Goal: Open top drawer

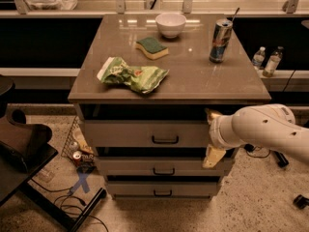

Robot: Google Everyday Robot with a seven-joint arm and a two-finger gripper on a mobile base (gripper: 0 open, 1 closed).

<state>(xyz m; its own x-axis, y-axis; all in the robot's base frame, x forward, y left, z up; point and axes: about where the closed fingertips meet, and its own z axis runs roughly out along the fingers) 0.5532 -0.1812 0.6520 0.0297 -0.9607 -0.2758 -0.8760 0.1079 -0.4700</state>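
Gripper (211, 138) sits at the top drawer's (145, 133) right end. Fingers (213, 156) spread apart, above and below its front.

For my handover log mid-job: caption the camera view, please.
Gripper open at the right end of the top drawer, well clear of its handle.

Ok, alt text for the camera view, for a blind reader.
The robot's hand is at the right end of the top drawer, away from its black handle; the cabinet top holds a bowl, sponge, can and crumpled bag.
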